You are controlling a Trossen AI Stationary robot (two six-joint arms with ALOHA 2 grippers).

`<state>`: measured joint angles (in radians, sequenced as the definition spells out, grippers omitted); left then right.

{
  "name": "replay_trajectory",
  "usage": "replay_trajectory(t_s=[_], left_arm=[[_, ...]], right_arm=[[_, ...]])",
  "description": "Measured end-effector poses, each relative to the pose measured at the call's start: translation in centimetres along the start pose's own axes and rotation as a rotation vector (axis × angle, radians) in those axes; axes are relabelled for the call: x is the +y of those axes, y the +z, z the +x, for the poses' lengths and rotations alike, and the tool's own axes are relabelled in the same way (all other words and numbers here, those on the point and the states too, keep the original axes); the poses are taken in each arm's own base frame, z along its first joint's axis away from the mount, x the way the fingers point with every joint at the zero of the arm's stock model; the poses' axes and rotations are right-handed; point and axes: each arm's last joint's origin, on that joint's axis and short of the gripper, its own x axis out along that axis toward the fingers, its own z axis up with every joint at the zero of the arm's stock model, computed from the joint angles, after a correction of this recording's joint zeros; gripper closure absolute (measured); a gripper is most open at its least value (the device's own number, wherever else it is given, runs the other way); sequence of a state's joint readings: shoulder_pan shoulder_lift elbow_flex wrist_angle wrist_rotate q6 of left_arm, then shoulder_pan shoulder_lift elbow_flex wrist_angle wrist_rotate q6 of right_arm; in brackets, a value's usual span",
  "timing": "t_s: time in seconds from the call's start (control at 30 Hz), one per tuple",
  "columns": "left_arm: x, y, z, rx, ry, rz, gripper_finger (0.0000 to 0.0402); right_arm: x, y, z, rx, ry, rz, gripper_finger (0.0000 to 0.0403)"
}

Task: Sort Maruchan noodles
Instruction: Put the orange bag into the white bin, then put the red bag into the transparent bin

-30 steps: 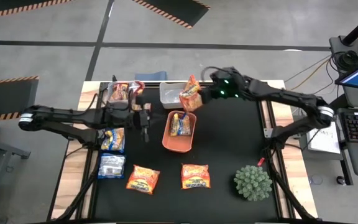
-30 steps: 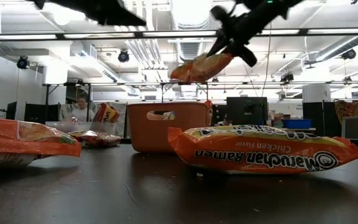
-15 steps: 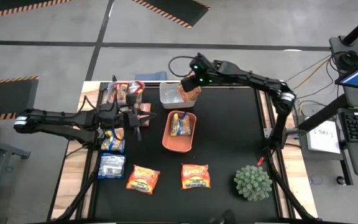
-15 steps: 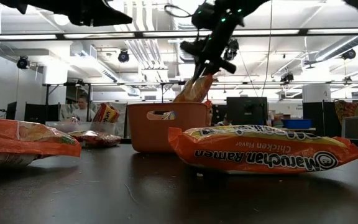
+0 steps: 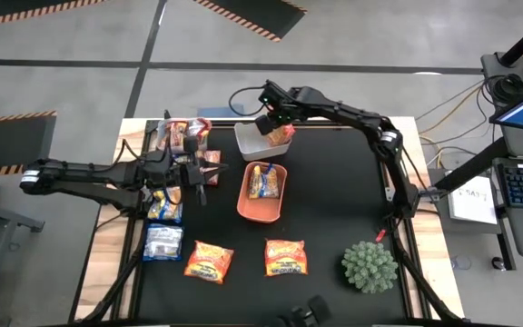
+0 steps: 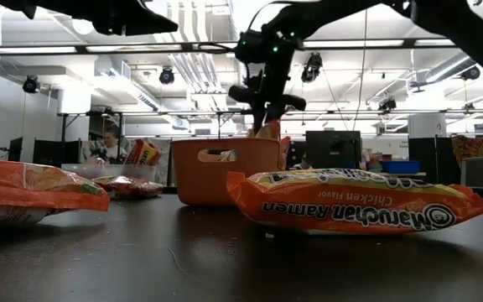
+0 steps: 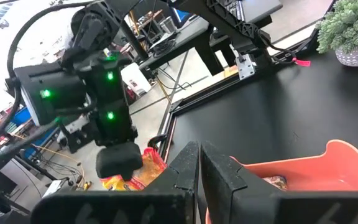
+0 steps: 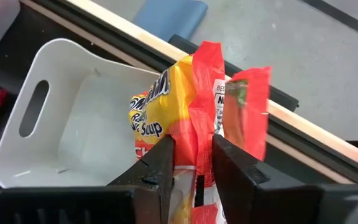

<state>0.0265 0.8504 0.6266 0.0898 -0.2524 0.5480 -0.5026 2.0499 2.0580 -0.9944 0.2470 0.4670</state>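
My right gripper (image 5: 271, 123) reaches over the far middle of the table, shut on an orange-and-yellow Maruchan noodle packet (image 8: 185, 99) above the right end of a white bin (image 5: 248, 141). The low view shows that packet (image 6: 268, 130) behind the orange tray (image 6: 227, 170). The orange tray (image 5: 243, 202) holds one packet (image 5: 263, 182). More packets lie flat at the left (image 5: 166, 204), (image 5: 162, 242) and near the front edge (image 5: 209, 261), (image 5: 286, 257). My left gripper (image 5: 198, 173) hangs shut and empty left of the tray. My right gripper pinches the packet between its two fingers (image 8: 161, 158) on its flat faces, near one end (image 8: 199, 134). The fingers slant down from the table's right. The packet hangs below them, lifted clear of the table; whether it touches the white bin I cannot tell.
A spiky green plant ball (image 5: 369, 266) stands at the front right. Several packets are heaped at the far left corner (image 5: 182, 134). A big orange packet (image 6: 350, 201) fills the low view's foreground. The black mat (image 5: 334, 200) lies bare right of the tray.
My right gripper has swung toward the table's left and far edge, from above the orange tray's far end to over the white bin, tipping its fingers steeply downward. The packet went with it, turned from lying nearly level to hanging, and sank lower. My left gripper drew back slightly leftward.
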Motion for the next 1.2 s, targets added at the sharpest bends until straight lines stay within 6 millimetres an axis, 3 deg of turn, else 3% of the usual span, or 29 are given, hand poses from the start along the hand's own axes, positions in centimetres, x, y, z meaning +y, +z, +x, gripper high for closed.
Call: replay_trajectory(t_s=[0.23,0.57,0.8,1.0,1.2], left_arm=[[0.0,0.0,0.0,0.001,0.0,0.0,0.0402],[0.0,0.0,0.0,0.001,0.0,-0.001,0.0402],[0.0,0.0,0.0,0.003,-0.002,-0.006,0.0402],[-0.1,-0.2,0.0,0.021,-0.012,-0.014,0.0402],[-0.4,-0.5,0.3,0.047,-0.026,-0.063,0.0402]], right_arm=[[0.3,-0.4,1.6,0.028,-0.025,-0.006,0.0289],[0.2,-0.3,1.2,0.019,-0.028,-0.003,0.0252],[0.2,-0.3,-1.7,-0.001,-0.006,-0.052,0.0237],[2.7,-1.9,-5.7,-0.045,0.068,-0.217,0.0236],[5.6,-5.1,-8.5,-0.08,0.148,-0.355,0.0236]])
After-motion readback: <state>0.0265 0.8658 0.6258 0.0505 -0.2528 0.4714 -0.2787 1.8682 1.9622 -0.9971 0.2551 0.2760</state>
